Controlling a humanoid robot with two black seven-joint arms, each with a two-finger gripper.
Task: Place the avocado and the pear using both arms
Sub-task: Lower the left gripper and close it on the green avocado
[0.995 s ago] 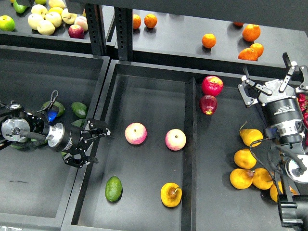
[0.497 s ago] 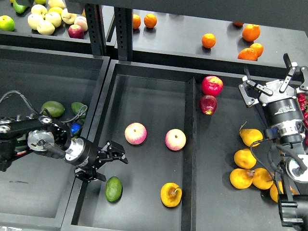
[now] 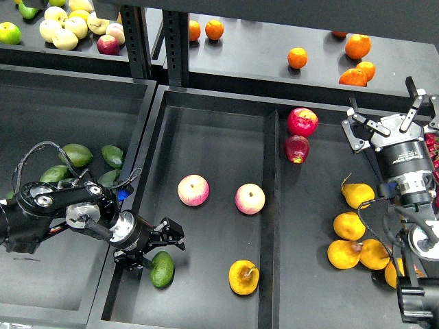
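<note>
The avocado (image 3: 162,269), bright green and egg-shaped, lies at the front left of the middle tray (image 3: 212,123). My left gripper (image 3: 163,250) is open and sits just above it, fingers spread over its upper end, almost touching. The pear (image 3: 243,277), yellow-orange with a brown patch, lies at the front of the same tray, to the right of the avocado. My right gripper (image 3: 387,113) is open and empty, held over the back of the right tray, far from the pear.
Two pink-yellow apples (image 3: 193,190) (image 3: 250,199) lie mid-tray. Two red apples (image 3: 302,121) and several clean yellow pears (image 3: 350,226) lie in the right tray. Dark avocados (image 3: 77,155) lie in the left tray. Oranges (image 3: 298,57) sit on the shelf behind.
My left gripper has swung right and forward, from the left tray's edge to just above the avocado. My right arm has barely moved.
</note>
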